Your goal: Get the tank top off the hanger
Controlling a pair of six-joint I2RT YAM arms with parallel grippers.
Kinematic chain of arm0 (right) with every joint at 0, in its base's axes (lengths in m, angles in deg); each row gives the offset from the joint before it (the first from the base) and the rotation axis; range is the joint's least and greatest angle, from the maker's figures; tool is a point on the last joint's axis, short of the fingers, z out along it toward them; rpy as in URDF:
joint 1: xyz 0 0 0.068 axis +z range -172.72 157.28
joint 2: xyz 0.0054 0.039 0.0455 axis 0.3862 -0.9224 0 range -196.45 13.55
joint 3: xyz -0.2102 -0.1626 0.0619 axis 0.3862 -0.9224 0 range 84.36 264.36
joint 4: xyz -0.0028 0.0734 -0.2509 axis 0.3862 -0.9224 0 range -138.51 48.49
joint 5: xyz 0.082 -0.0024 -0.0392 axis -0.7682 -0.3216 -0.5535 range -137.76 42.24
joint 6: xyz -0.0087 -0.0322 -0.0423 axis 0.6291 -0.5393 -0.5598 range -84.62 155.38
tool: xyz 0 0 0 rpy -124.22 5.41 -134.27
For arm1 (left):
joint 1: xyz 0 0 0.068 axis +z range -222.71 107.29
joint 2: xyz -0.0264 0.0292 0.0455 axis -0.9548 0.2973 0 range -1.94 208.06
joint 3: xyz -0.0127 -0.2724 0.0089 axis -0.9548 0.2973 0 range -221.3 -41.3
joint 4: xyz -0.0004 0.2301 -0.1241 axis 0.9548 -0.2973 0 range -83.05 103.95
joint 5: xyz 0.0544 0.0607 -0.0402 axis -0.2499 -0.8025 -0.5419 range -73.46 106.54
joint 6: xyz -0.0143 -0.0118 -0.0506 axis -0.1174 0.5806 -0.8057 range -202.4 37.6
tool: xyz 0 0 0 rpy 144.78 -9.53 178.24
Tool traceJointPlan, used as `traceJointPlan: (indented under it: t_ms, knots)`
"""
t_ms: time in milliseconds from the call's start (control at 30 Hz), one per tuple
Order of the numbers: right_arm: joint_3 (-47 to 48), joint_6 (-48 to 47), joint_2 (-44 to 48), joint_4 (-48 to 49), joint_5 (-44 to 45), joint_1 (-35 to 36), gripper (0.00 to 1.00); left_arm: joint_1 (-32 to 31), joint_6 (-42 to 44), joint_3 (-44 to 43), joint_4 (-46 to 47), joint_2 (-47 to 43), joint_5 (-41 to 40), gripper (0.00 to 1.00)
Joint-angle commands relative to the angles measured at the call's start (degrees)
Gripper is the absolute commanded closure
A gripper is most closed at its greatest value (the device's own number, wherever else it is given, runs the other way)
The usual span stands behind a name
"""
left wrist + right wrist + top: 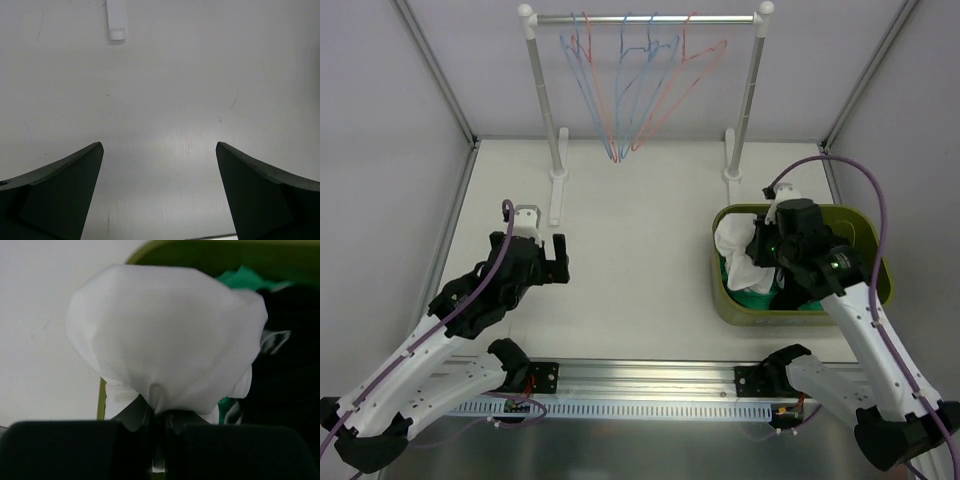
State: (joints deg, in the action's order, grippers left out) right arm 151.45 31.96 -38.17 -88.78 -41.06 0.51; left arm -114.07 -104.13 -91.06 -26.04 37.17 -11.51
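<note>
My right gripper [760, 248] [162, 412] is shut on a pinch of the white tank top [735, 255] [165, 340], which bulges out in front of its jaws over the left side of the olive bin [800, 318]. Several bare wire hangers [630, 90], blue and red, hang on the rail [645, 18] at the back; no garment is on them. At the left, my left gripper [544, 238] [160, 150] hovers over bare white table with its fingers [75, 175] wide apart and nothing between them.
Inside the bin lie green cloth [245, 277] and dark cloth [290, 365]. The rack's two white posts [548, 110] stand on feet [556, 195] near the back of the table. Grey walls close in both sides.
</note>
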Motion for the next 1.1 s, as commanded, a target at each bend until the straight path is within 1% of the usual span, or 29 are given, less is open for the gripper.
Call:
traceJointPlan:
  t_ms: [0, 67, 100, 167, 267, 300, 367, 400, 433, 467, 500, 567, 600, 700, 733, 800, 867, 900, 933, 1000, 1033, 1067]
  knots:
    - [-11.0, 5.5, -1.5, 6.0, -4.8, -2.1, 1.00, 0.5, -2.9, -1.6, -0.7, -2.9, -3.2, 0.01]
    - [-16.9, 8.0, -2.2, 12.0, -6.1, -4.2, 1.00, 0.5, -4.4, -1.3, -0.7, -4.3, -5.0, 0.01]
    - [-21.3, 10.1, -3.7, 15.0, -9.3, -4.8, 0.98, 0.5, -5.1, -0.6, -0.6, -5.4, -6.2, 0.01]
    - [-23.0, 11.0, -5.0, 15.2, -8.6, -4.9, 0.90, 0.5, -5.6, -0.5, -0.7, -5.5, -8.2, 0.01]
    - [-21.7, 11.1, -1.6, 13.9, -6.4, -4.9, 0.60, 1.5, -8.3, -1.9, -0.8, -3.2, -7.2, 0.01]
    - [-20.3, 10.9, -0.4, 12.6, -2.9, -4.9, 0.50, 2.2, -9.1, -3.0, -0.7, -0.9, -6.7, 0.01]
    - [-14.6, 9.4, 2.7, 7.9, 0.1, -5.0, 0.42, 6.9, -10.9, -4.0, -0.7, 1.7, -3.3, 0.01]
    - [-12.4, 8.6, 3.3, 4.1, 3.5, -4.9, 0.34, 9.1, -11.6, -4.8, -0.7, 3.8, -1.6, 0.01]
    - [-8.2, 7.8, 4.1, 2.0, 5.0, -4.9, 0.30, 11.1, -12.1, -5.3, -0.5, 4.7, -0.1, 0.01]
    - [-6.3, 5.9, 4.4, 0.3, 5.9, -5.0, 0.25, 13.9, -12.7, -5.5, -0.4, 5.4, 1.0, 0.01]
    - [-4.5, 4.8, 4.7, -2.7, 7.2, -4.9, 0.12, 14.3, -12.8, -6.0, -0.5, 6.2, 0.4, 0.01]
    - [0.3, 3.2, 5.8, -5.5, 7.9, -4.9, 0.10, 14.5, -12.4, -6.4, -0.5, 6.2, -1.2, 0.01]
    - [1.6, 1.9, 6.2, -7.9, 8.1, -5.0, 0.06, 14.6, -12.0, -6.5, -0.6, 5.7, -1.9, 0.01]
    - [5.8, -0.2, 8.9, -11.4, 7.7, -4.9, 0.00, 14.5, -8.4, -7.1, -1.1, 3.2, -1.0, 0.01]
    - [6.4, -0.6, 10.1, -12.2, 7.4, -4.9, 0.01, 14.6, -5.5, -7.5, -1.5, 2.4, 0.5, 0.01]
    - [7.8, -1.8, 13.7, -14.4, 8.1, -4.9, 0.01, 14.5, -2.5, -8.4, -3.6, -0.2, 1.2, 0.01]
    - [8.8, -2.1, 16.1, -16.6, 11.0, -4.9, 0.01, 14.6, 0.1, -8.8, -5.4, -2.2, -1.3, 0.01]
    - [9.9, -2.5, 18.6, -19.2, 14.5, -4.9, 0.01, 14.6, 1.0, -8.3, -5.7, -4.7, -2.0, 0.01]
    - [10.3, -4.1, 19.8, -20.3, 16.1, -4.9, 0.00, 14.6, 1.9, -7.7, -5.8, -6.0, -3.9, 0.01]
    - [9.9, -6.1, 24.0, -22.1, 19.0, -4.9, 0.00, 14.6, 0.7, -5.5, -5.6, -8.1, -7.4, 0.01]
    - [8.9, -7.6, 25.3, -22.5, 19.7, -4.9, 0.01, 14.8, -0.8, -4.6, -5.5, -8.3, -7.0, 0.01]
    - [8.1, -7.9, 26.5, -22.9, 20.1, -4.9, 0.01, 15.3, -1.3, -4.0, -5.4, -8.7, -4.9, 0.01]
